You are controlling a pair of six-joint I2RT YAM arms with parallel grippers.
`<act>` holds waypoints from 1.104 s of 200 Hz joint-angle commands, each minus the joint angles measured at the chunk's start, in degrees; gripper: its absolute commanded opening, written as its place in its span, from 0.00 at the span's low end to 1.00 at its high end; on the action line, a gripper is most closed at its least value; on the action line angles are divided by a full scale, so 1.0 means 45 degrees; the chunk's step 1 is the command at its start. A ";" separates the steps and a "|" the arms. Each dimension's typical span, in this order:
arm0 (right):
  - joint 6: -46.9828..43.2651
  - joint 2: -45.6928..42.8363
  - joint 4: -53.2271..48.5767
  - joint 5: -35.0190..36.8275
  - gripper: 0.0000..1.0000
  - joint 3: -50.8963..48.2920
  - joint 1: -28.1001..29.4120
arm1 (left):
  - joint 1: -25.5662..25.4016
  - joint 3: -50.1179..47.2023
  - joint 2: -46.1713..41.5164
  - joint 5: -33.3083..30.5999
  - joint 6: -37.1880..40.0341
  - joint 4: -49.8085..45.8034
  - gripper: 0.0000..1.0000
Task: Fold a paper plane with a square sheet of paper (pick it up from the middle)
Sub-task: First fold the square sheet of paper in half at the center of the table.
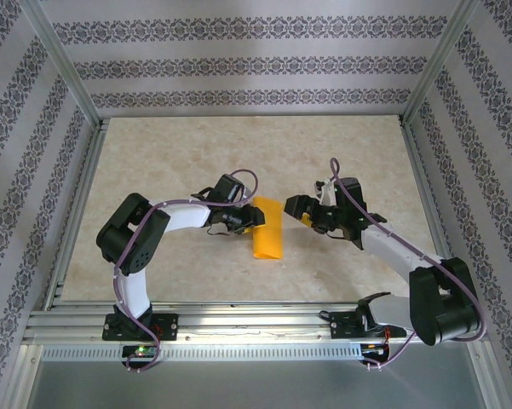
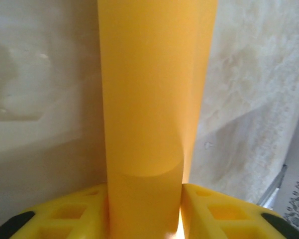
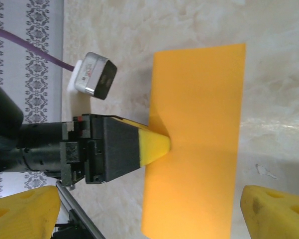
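The square sheet of paper (image 1: pixel 268 239) lies mid-table as a bright orange oblong, doubled over. My left gripper (image 1: pixel 249 217) reaches in from the left and is part open at its left edge. In the left wrist view the orange paper (image 2: pixel 149 89) runs up from between the two yellow fingers (image 2: pixel 64 214), with a thin line of light by the right one. The right wrist view looks down on the paper (image 3: pixel 199 99), dented where the left gripper's yellow fingertip (image 3: pixel 154 144) presses it. My right gripper (image 1: pixel 305 210) stands open just right of the sheet's top, its fingers (image 3: pixel 273 209) wide apart and holding nothing.
The tabletop (image 1: pixel 153 162) is pale marble-patterned, fenced by an aluminium frame (image 1: pixel 68 85) and patterned walls. The near rail (image 1: pixel 256 319) carries both arm bases. A small silver camera block (image 3: pixel 94 74) sticks out from the left wrist.
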 commanded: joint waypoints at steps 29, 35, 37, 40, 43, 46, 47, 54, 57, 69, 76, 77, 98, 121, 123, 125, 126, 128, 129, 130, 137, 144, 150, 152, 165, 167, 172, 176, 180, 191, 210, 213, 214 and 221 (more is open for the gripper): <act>-0.0016 0.0408 -0.0014 0.0277 0.93 0.0331 0.0148 | 0.0101 0.0373 -0.0332 -0.1155 0.1019 -0.1643 0.48; 0.0001 0.0443 -0.0015 0.0277 0.92 0.0301 0.0153 | 0.0111 0.0345 -0.0361 -0.1174 0.1038 -0.1623 0.49; 0.0014 0.0452 -0.0015 0.0276 0.92 0.0289 0.0145 | 0.0111 0.0341 -0.0374 -0.1178 0.1045 -0.1621 0.49; 0.0015 0.0464 -0.0015 0.0278 0.92 0.0292 0.0143 | 0.0111 0.0350 -0.0400 -0.1199 0.1048 -0.1621 0.49; 0.0023 0.0468 0.0002 0.0290 0.92 0.0282 0.0160 | 0.0111 0.0353 -0.0423 -0.1233 0.1063 -0.1655 0.50; 0.0029 0.0488 0.0004 0.0277 0.92 0.0276 0.0177 | 0.0111 0.0342 -0.0436 -0.1276 0.1074 -0.1669 0.51; 0.0046 0.0491 0.0004 0.0276 0.92 0.0274 0.0169 | 0.0111 0.0341 -0.0456 -0.1286 0.1081 -0.1674 0.51; 0.0053 0.0512 0.0033 0.0275 0.92 0.0255 0.0194 | 0.0111 0.0349 -0.0512 -0.1349 0.1123 -0.1698 0.52; 0.0035 0.0528 0.0031 0.0290 0.93 0.0253 0.0186 | 0.0111 0.0341 -0.0542 -0.1386 0.1140 -0.1699 0.52; 0.0020 0.0590 0.0024 0.0283 0.92 0.0253 0.0205 | 0.0110 0.0285 -0.0652 -0.1393 0.1175 -0.1631 0.53; 0.0024 0.0638 0.0018 0.0294 0.92 0.0238 0.0202 | 0.0111 0.0325 -0.0700 -0.1456 0.1204 -0.1695 0.53; 0.0014 0.0644 0.0021 0.0295 0.92 0.0236 0.0212 | 0.0111 0.0332 -0.0705 -0.1474 0.1214 -0.1726 0.53; 0.0063 0.0747 -0.0005 0.0305 0.92 0.0233 0.0240 | 0.0106 0.0455 -0.0806 -0.1851 0.1447 -0.2252 0.53; 0.0102 0.0861 0.0038 0.0309 0.91 0.0253 0.0317 | 0.0111 0.0595 -0.0890 -0.2173 0.1777 -0.2788 0.52; 0.0088 0.0864 0.0032 0.0303 0.91 0.0238 0.0318 | 0.0111 0.0609 -0.0897 -0.2175 0.1826 -0.2826 0.52; 0.0089 0.0879 0.0041 0.0297 0.91 0.0249 0.0338 | 0.0111 0.0632 -0.0875 -0.2190 0.1853 -0.2884 0.52; 0.0086 0.0882 0.0032 0.0296 0.91 0.0261 0.0348 | 0.0111 0.0642 -0.0871 -0.2192 0.1861 -0.2906 0.52; 0.0088 0.0898 0.0031 0.0295 0.91 0.0269 0.0355 | 0.0111 0.0669 -0.0853 -0.2180 0.1910 -0.2972 0.52; 0.0095 0.0901 0.0037 0.0295 0.91 0.0271 0.0376 | 0.0111 0.0681 -0.0851 -0.2178 0.1928 -0.3000 0.52; 0.0099 0.0902 0.0050 0.0295 0.90 0.0272 0.0377 | 0.0111 0.0686 -0.0839 -0.2176 0.1937 -0.3013 0.52; 0.0083 0.0950 0.0055 0.0263 0.90 0.0291 0.0416 | 0.0111 0.0794 -0.0809 -0.2210 0.2050 -0.3238 0.52; 0.0081 0.1008 0.0056 0.0237 0.89 0.0328 0.0469 | 0.0109 0.0893 -0.0724 -0.2201 0.2153 -0.3395 0.52; 0.0083 0.1054 0.0063 0.0225 0.88 0.0341 0.0511 | 0.0094 0.0942 -0.0683 -0.2200 0.2185 -0.3457 0.51; 0.0068 0.1068 0.0073 0.0219 0.88 0.0348 0.0528 | 0.0106 0.0954 -0.0684 -0.2206 0.2182 -0.3471 0.50; 0.0061 0.1200 0.0083 0.0254 0.86 0.0376 0.0628 | 0.0111 0.0922 -0.0695 -0.2279 0.2178 -0.3445 0.50; 0.0063 0.1212 0.0083 0.0265 0.86 0.0386 0.0650 | 0.0101 0.0906 -0.0702 -0.2294 0.2166 -0.3429 0.50; 0.0078 0.1261 0.0079 0.0265 0.86 0.0375 0.0679 | 0.0107 0.0889 -0.0714 -0.2312 0.2123 -0.3371 0.50; 0.0065 0.1306 0.0098 0.0256 0.86 0.0389 0.0699 | 0.0110 0.0859 -0.0721 -0.2289 0.2130 -0.3299 0.50; 0.0063 0.1341 0.0119 0.0257 0.86 0.0390 0.0729 | 0.0111 0.0834 -0.0705 -0.2212 0.2187 -0.3220 0.50; 0.0020 0.1452 0.0093 0.0257 0.86 0.0428 0.0770 | 0.0101 0.0949 -0.0635 -0.2063 0.2389 -0.3268 0.50; 0.0024 0.1530 0.0063 0.0304 0.86 0.0429 0.0768 | 0.0111 0.1351 -0.0349 -0.2100 0.2921 -0.3949 0.50; 0.0024 0.1541 0.0063 0.0313 0.86 0.0429 0.0778 | 0.0111 0.1406 -0.0297 -0.2064 0.3013 -0.4067 0.50; 0.0024 0.1545 0.0073 0.0314 0.86 0.0429 0.0773 | 0.0111 0.1430 -0.0279 -0.2061 0.3046 -0.4104 0.50; 0.0024 0.1548 0.0063 0.0313 0.86 0.0429 0.0769 | 0.0111 0.1635 -0.0147 -0.2114 0.3272 -0.4479 0.50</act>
